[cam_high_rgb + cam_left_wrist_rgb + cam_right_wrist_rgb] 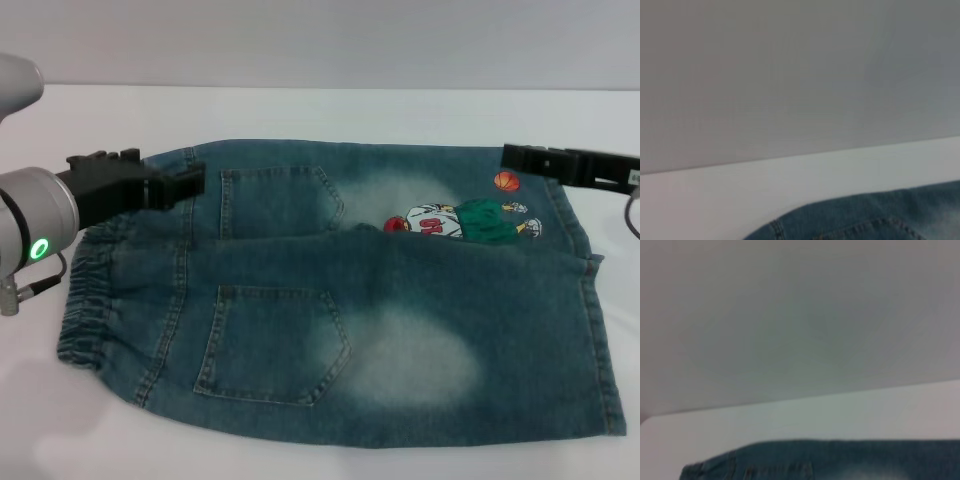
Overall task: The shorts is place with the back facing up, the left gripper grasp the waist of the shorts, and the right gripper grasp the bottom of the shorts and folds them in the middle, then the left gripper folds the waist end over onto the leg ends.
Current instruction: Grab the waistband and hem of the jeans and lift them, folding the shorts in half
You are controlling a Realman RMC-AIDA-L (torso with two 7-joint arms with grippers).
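Observation:
The faded blue denim shorts (330, 300) lie flat on the white table (300, 110), back up, both patch pockets showing. The gathered waist (85, 290) is at the left and the straight leg hems (600, 340) at the right, near the cartoon print (460, 220). My left gripper (185, 185) hovers over the far corner of the waist, its green-ringed arm coming in from the left. Over the far hem corner, beside the orange ball (508, 181), is my right gripper (515, 157). Each wrist view catches only a strip of denim (865, 220) (840, 460).
White tabletop surrounds the shorts, with a bare band between the far edge of the garment and the table's back edge (320, 88). A plain grey wall (790, 75) stands behind. No other objects show.

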